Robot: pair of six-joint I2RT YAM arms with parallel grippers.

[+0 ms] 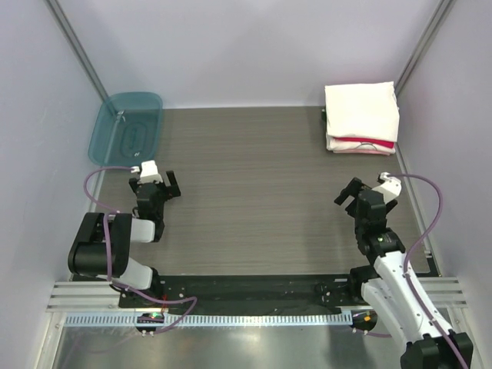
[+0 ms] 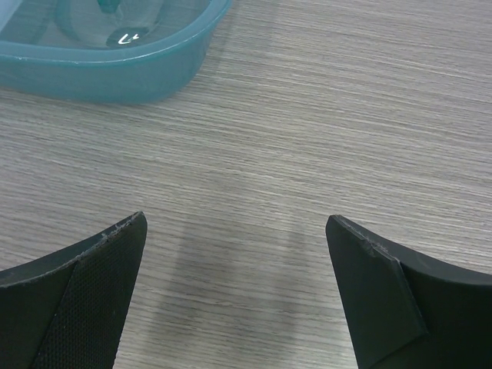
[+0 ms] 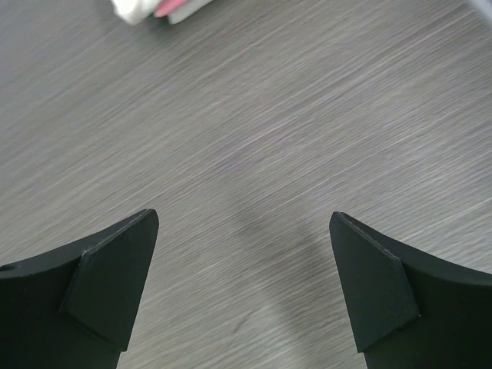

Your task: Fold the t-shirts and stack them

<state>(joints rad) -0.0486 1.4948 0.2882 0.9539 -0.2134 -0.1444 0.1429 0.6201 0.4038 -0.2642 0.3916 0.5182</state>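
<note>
We see the wooden table [image 1: 254, 177] with the folded t-shirts [image 1: 361, 115] piled in one neat stack at its far right corner, a pinkish-red layer showing near the bottom. The teal tub [image 1: 127, 127] sits at the far left corner, and we make out no cloth in it. The left gripper [image 1: 156, 187] and right gripper [image 1: 367, 191] both hover over bare wood, jaws wide apart, holding nothing. We judge the stacking finished; the next move calls only for parking the arms, unless another shirt turns up.
</note>
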